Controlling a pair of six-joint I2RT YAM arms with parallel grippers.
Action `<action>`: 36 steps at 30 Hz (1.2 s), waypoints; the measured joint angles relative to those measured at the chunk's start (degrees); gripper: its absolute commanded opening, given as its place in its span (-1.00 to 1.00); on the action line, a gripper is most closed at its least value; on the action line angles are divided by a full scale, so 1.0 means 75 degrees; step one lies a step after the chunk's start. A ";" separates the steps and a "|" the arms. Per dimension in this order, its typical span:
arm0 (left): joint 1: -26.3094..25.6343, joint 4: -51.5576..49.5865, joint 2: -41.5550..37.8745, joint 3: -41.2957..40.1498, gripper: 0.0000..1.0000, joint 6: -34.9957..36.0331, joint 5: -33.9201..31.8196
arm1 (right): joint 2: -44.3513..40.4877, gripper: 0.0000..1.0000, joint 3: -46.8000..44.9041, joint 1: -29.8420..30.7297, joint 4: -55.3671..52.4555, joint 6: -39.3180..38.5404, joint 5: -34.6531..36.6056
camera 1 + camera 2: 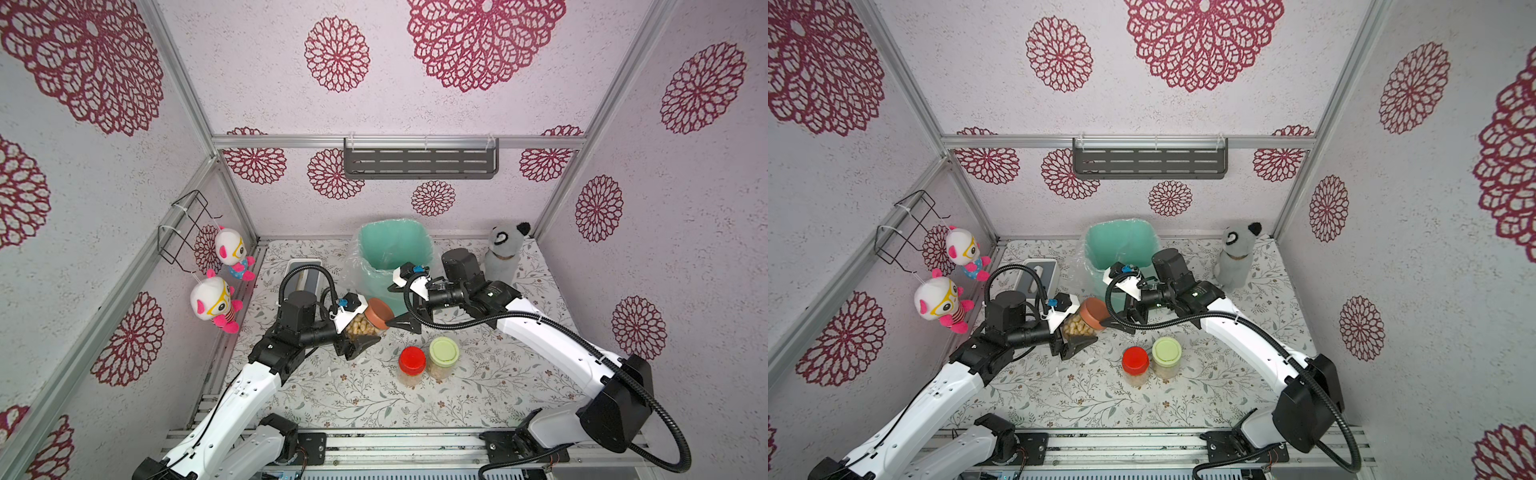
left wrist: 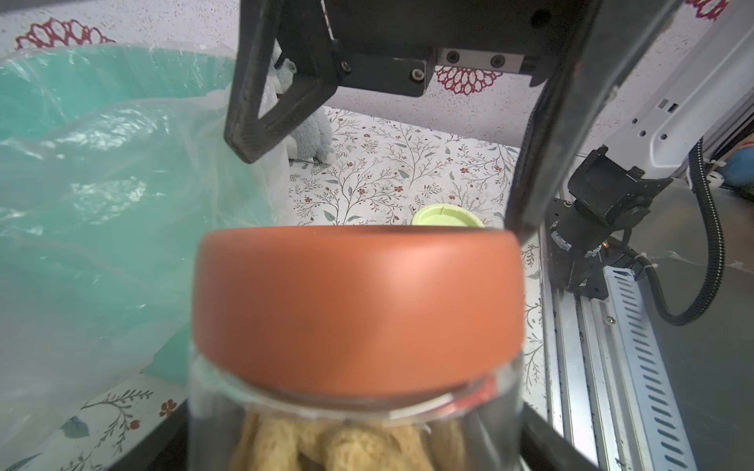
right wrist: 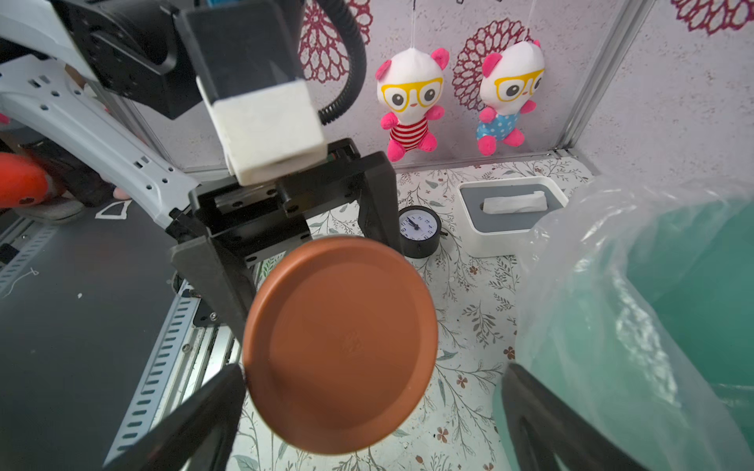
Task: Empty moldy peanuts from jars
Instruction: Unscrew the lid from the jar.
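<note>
A: Left gripper (image 1: 363,332)?
B: Clamped on the clear cylindrical brown-lid jar (image 1: 370,330), just left of centre in both top views. The jar is tipped on its side. Its round brown screw lid (image 1: 380,313) is on and faces frame-right.
A: Peanuts?
B: Tan moldy peanuts (image 1: 1076,327) are inside that jar, heaped against the clear wall. They show blurred at the bottom edge of the left wrist view, under the lid.
A: Right gripper (image 3: 367,412)?
B: Jaws spread wide, straddling the lid, not pinching it. In the right wrist view the lid fills the centre between the black fingers (image 3: 191,420). The lower-left finger meets the lid's rim, or nearly; can't tell which. The lower-right finger stands apart from the lid.
A: Other jars?
B: A clear red-lid jar (image 1: 412,365) and a clear pale-green-lid jar (image 1: 444,357) stand upright just beside each other. They're below centre on the floral-print tabletop (image 1: 332,399). Both are lidded, with tan fill showing through.
A: Bin?
B: A mint-green bin (image 1: 386,245) with a clear plastic liner, above centre, just behind both grippers.
</note>
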 measured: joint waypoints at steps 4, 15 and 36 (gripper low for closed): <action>-0.0009 0.0303 -0.0061 -0.0111 -1.00 -0.0125 -0.0198 | -0.0466 0.98 -0.0478 0.0015 0.1005 0.1580 0.0428; -0.0009 0.0860 -0.0356 -0.0423 -1.00 -0.0291 -0.1070 | -0.0440 0.98 0.0175 0.1023 0.1244 0.5266 0.3075; -0.0009 0.0918 -0.0402 -0.0574 -1.00 -0.0309 -0.1253 | 0.0411 0.98 0.0224 0.1332 0.0694 0.6717 0.3917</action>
